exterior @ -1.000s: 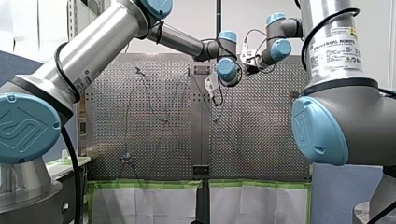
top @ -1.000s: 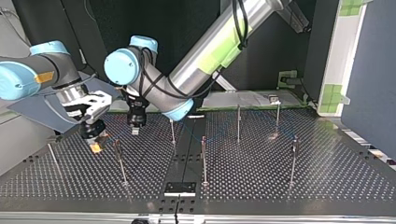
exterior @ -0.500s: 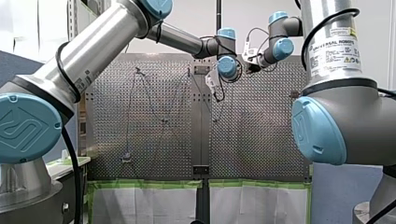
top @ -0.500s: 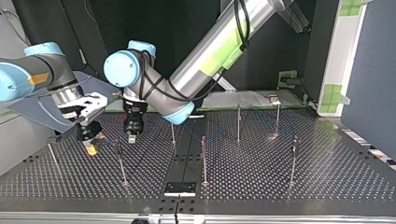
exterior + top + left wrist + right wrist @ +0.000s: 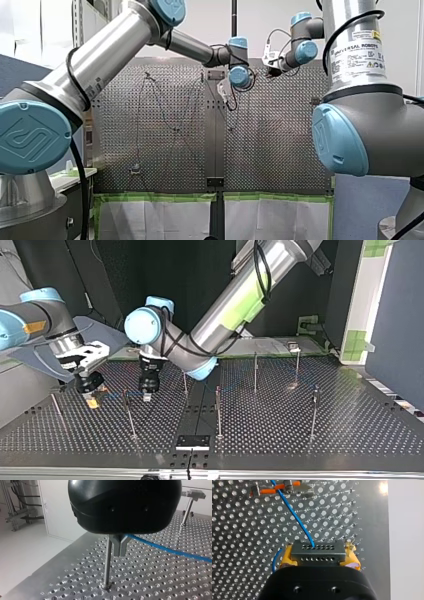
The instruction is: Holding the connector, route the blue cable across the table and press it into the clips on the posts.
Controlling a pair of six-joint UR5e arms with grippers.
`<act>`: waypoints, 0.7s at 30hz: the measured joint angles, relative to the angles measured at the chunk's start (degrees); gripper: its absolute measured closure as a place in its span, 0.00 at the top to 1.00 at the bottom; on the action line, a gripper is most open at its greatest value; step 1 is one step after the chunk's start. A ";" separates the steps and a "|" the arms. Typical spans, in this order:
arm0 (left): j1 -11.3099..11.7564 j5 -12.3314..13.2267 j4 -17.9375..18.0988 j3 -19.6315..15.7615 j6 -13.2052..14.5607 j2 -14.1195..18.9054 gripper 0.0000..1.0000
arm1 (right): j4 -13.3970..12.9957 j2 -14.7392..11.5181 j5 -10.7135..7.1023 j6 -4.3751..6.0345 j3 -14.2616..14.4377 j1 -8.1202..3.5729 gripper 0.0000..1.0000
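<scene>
My right gripper (image 5: 318, 556) clamps the connector (image 5: 317, 551), a dark block with rows of small holes, between its yellow pads (image 5: 286, 557). The blue cable (image 5: 297, 517) leaves the connector's face and runs ahead over the perforated table (image 5: 237, 530). Further ahead of the gripper it crosses a clip (image 5: 279, 488) with orange parts.

In the left wrist view, my left gripper (image 5: 120, 548) has its metal fingers (image 5: 117, 546) together, closed on the blue cable. The cable streams out from them to one side, just above the table. A post (image 5: 107, 560) stands just beside the fingers, its foot set in the table. Well beyond it rises a further post (image 5: 188, 507) with a clip head on top.

In the top view, a black plate (image 5: 192, 442) lies in the lower middle of the frame, at the table's near edge. Behind it, left of centre, stands a thin post (image 5: 130, 415). Just past that my left gripper points down at the table. My right gripper hangs low at the frame's left, and the cable is stretched between the two. Farther back, in the frame's middle and right, the rear posts (image 5: 255, 371) stand upright.
</scene>
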 joint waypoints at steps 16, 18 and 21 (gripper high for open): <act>1.15 3.22 -0.26 0.02 -0.25 -0.35 0.29 | -0.28 0.42 -1.10 0.00 -0.02 -1.04 0.00; 0.90 4.04 -0.81 0.02 -0.48 -0.36 0.41 | -0.28 0.45 -1.11 0.00 -0.02 -1.04 0.00; 0.60 4.77 -1.56 0.02 -0.77 -0.35 0.74 | -0.28 0.50 -1.12 0.00 -0.01 -1.05 0.00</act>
